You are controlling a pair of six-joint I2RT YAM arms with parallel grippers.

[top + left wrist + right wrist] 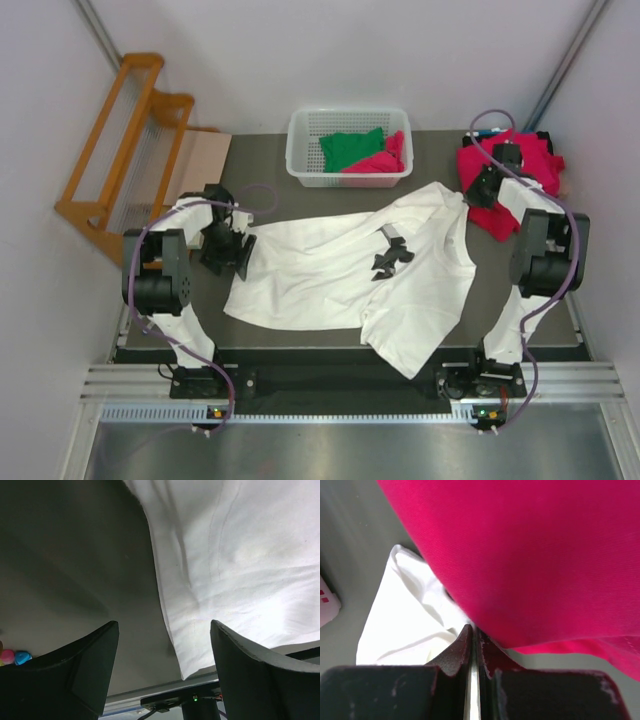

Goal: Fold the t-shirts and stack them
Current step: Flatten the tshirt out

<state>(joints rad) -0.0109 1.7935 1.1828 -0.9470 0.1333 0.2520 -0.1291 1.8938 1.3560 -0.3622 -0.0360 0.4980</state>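
White shirt (320, 275) lies spread mid-table, one corner over the near edge. My left gripper (228, 250) is wide apart at its left edge. My right gripper (474, 630) is pinched together, far right, between pink pile (515, 165) and white sleeve.

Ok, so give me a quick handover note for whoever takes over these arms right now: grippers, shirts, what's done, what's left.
Left gripper: open, empty, at the left edge of the white t-shirt.
Right gripper: shut, tips where the crimson t-shirt pile meets white cloth; whether it pinches anything is unclear.
White t-shirt: spread out, unfolded, one part hanging over the near table edge.
White basket: holds a green t-shirt and a crimson t-shirt.
Done: no neat stack visible; the pile looks rumpled.
Left: fold the white one, then the rest, and stack.
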